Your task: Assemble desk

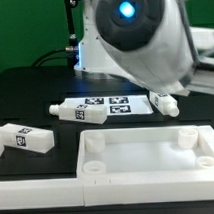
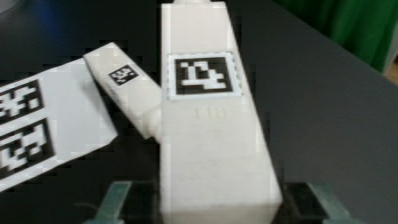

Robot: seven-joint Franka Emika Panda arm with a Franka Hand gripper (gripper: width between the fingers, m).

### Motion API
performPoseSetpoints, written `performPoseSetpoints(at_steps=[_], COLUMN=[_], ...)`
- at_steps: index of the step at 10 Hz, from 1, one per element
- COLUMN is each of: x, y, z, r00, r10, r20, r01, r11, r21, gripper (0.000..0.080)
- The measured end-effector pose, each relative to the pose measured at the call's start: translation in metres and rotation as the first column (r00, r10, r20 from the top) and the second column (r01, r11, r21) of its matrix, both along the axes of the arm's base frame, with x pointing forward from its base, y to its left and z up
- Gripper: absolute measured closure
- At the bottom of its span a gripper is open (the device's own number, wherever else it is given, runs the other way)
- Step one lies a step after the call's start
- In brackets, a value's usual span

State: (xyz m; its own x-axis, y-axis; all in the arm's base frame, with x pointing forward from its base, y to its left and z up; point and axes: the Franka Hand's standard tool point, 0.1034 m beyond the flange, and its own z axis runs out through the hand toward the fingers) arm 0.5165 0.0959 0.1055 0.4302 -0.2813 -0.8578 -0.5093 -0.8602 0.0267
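Looking past my own fingers [image 2: 121,196], I find my gripper [image 2: 210,199] drawn narrow around one end of a desk leg [image 2: 210,130]. A finger stands close against each flank, and they pinch it. The leg's long axis runs straight out ahead of my hand, crossways to the line my jaws close along, with its square tag [image 2: 201,75] facing up. Just beside one flank lies a slanted tagged white piece [image 2: 119,85], and next to that the marker board [image 2: 27,130]. Farther off, toward the exterior camera, the desk top [image 1: 137,154] lies apart from my hand, rim up, with one corner socket [image 1: 184,138] closest. I judge the leg must be turned on end to meet it. Beyond the board lie a second leg [image 1: 81,112] and, farthest, a third leg [image 1: 24,139].
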Motion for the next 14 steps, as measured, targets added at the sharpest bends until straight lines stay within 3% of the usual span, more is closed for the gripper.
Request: performPoseSetpoints(at_steps=[4, 5, 6, 7, 9, 11, 12, 14], x=[0.003, 0.014, 0.035, 0.037, 0.049, 0.054, 0.073, 0.103], y=[0.001, -0.003, -0.005, 0.000, 0.006, 0.008, 0.000, -0.005], z=[-0.007, 0.010, 0.032, 0.048, 0.047, 0.048, 0.049, 0.062], r00=[0.998, 0.995, 0.974, 0.960, 0.906, 0.859, 0.784, 0.666], r10=[-0.002, 0.007, 0.039, 0.070, 0.075, 0.077, 0.103, 0.176], r20=[0.058, 0.098, 0.222, 0.272, 0.417, 0.507, 0.612, 0.725], r01=[0.004, -0.004, -0.024, -0.046, -0.013, 0.011, 0.003, -0.029], r11=[1.000, 1.000, 0.997, 0.994, 0.989, 0.986, 0.986, 0.977], r21=[-0.024, -0.028, -0.070, -0.096, -0.149, -0.168, -0.169, -0.210], gripper=[0.0515, 0.0515, 0.0515, 0.0515, 0.0515, 0.0515, 0.0515, 0.0515])
